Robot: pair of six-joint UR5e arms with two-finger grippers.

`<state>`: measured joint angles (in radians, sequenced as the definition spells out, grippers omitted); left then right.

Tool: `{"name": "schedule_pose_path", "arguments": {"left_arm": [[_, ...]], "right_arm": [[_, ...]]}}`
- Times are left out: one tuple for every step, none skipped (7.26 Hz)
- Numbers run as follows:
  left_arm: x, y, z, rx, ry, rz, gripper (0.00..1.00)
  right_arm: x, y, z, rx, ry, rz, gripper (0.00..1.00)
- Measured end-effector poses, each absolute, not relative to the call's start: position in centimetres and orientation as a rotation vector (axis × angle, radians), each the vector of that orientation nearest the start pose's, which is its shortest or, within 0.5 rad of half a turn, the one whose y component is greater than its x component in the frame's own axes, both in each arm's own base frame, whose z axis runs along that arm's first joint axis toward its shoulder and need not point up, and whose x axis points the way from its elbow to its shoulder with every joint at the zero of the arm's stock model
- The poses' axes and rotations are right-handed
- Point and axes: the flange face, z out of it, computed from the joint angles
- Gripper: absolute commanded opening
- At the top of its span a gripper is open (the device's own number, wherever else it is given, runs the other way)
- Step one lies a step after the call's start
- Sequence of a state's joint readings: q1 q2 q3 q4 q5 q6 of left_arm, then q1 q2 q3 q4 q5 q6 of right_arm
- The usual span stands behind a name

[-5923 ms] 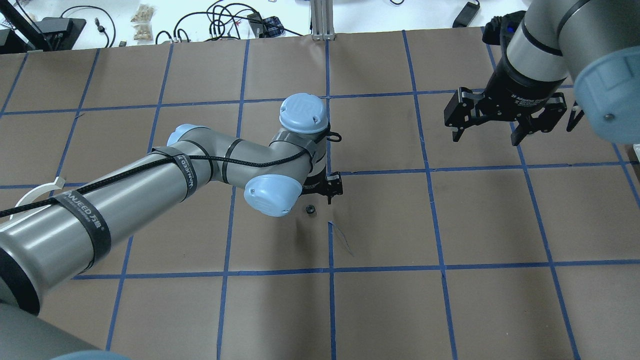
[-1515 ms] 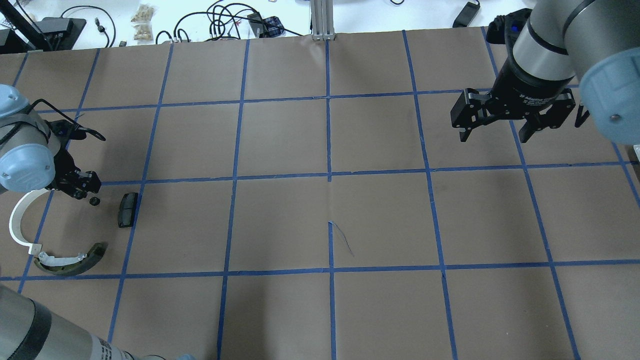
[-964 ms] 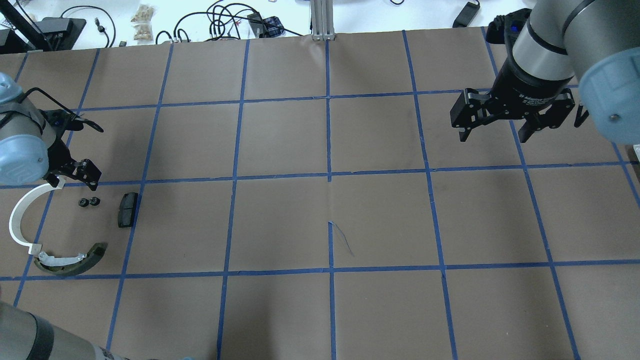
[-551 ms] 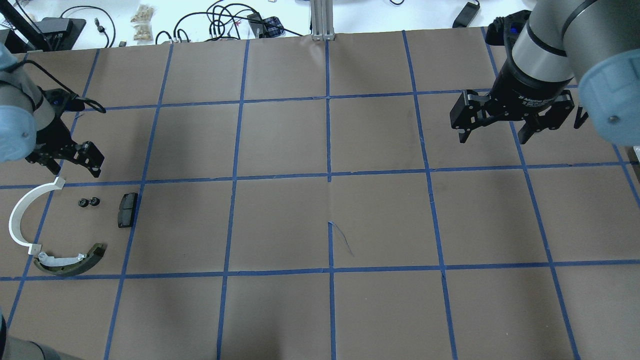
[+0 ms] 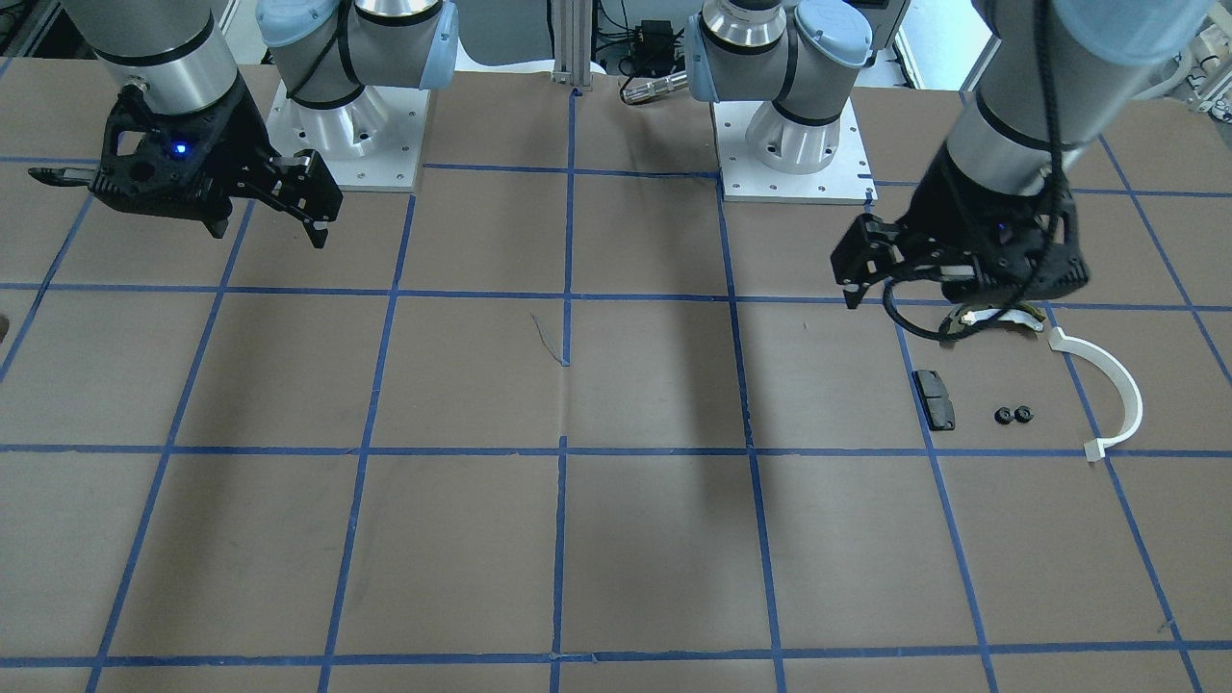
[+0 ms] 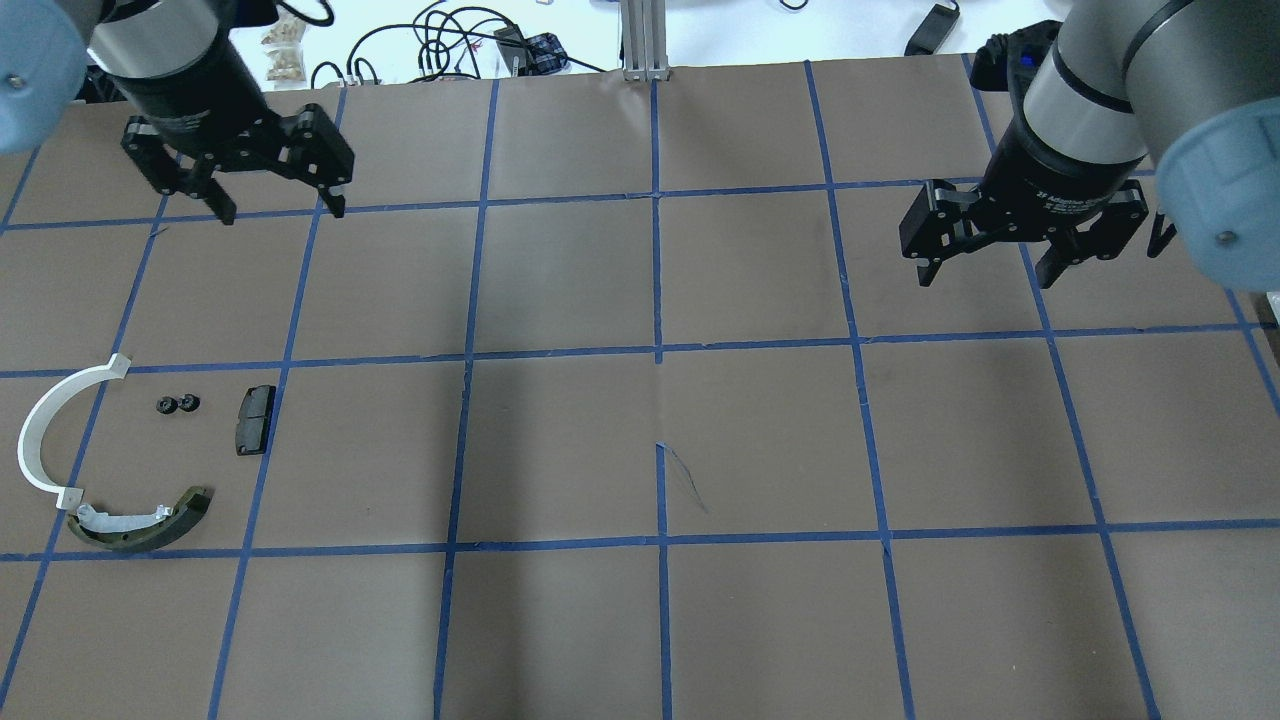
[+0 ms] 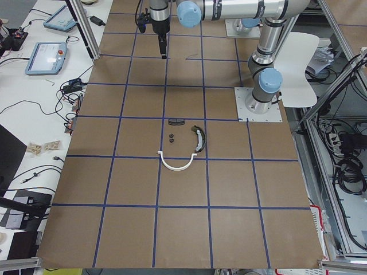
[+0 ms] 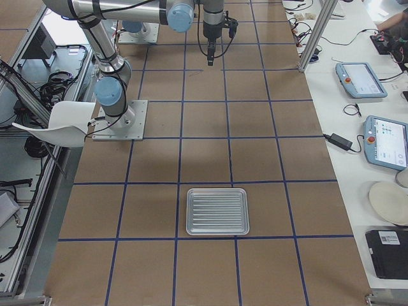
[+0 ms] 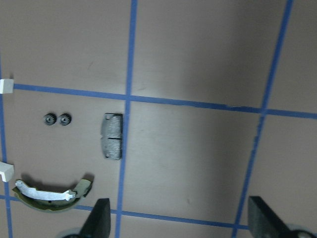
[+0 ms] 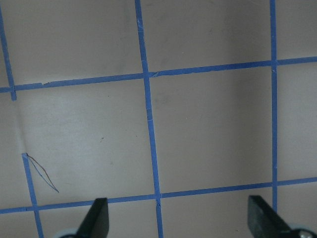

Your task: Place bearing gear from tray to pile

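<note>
Two small black bearing gears [image 6: 177, 404] lie side by side on the brown table in the pile, also shown in the left wrist view [image 9: 56, 119]. Around them lie a white curved arc [image 6: 38, 432], an olive-and-white shoe [image 6: 140, 522] and a flat black pad [image 6: 255, 420]. My left gripper [image 6: 283, 205] is open and empty, raised well beyond the pile at the far left. My right gripper [image 6: 985, 275] is open and empty at the far right. The silver tray [image 8: 217, 211] shows only in the exterior right view and looks empty.
Blue tape lines divide the brown table [image 6: 660, 450] into squares. Cables and small items [image 6: 450, 40] lie past the far edge. Tablets [image 8: 386, 140] sit on a side bench. Both robot bases [image 5: 789, 144] stand at the table's robot side.
My left gripper carried a gear from the table's middle to the pile, let it go beside the other gear, then rose and moved away toward the far left. The right arm hardly moved.
</note>
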<state>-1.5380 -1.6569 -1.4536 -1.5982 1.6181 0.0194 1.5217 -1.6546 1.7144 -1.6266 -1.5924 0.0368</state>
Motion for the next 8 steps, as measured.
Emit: {"name": "schedule_pose_path", "arguments": {"left_arm": [[-13.2, -52.1, 51.0, 0.055, 3.097, -0.038, 1.0], [-13.7, -51.1, 51.4, 0.11, 3.095, -0.051, 1.0], [-13.4, -50.4, 51.5, 0.131, 3.098, -0.053, 1.0], [-12.5, -50.1, 51.4, 0.12, 3.119, -0.053, 1.0], [-11.7, -50.0, 51.4, 0.1, 3.149, -0.056, 1.0], [-11.2, -49.9, 51.5, 0.086, 3.163, -0.06, 1.0], [-11.1, -49.9, 51.6, 0.079, 3.166, -0.062, 1.0], [-11.1, -49.7, 51.7, 0.075, 3.164, -0.064, 1.0]], "right_arm": [[10.9, -46.2, 46.2, 0.136, 3.159, 0.008, 1.0], [10.9, -46.2, 46.2, 0.135, 3.16, 0.008, 1.0], [10.9, -46.2, 46.1, 0.134, 3.161, 0.009, 1.0], [10.9, -46.2, 46.1, 0.135, 3.161, 0.009, 1.0], [10.9, -46.3, 46.2, 0.136, 3.158, 0.007, 1.0], [11.0, -46.3, 46.3, 0.135, 3.153, 0.005, 1.0], [11.1, -46.2, 46.4, 0.133, 3.151, 0.0, 1.0], [11.2, -46.1, 46.5, 0.132, 3.149, -0.003, 1.0]]}}
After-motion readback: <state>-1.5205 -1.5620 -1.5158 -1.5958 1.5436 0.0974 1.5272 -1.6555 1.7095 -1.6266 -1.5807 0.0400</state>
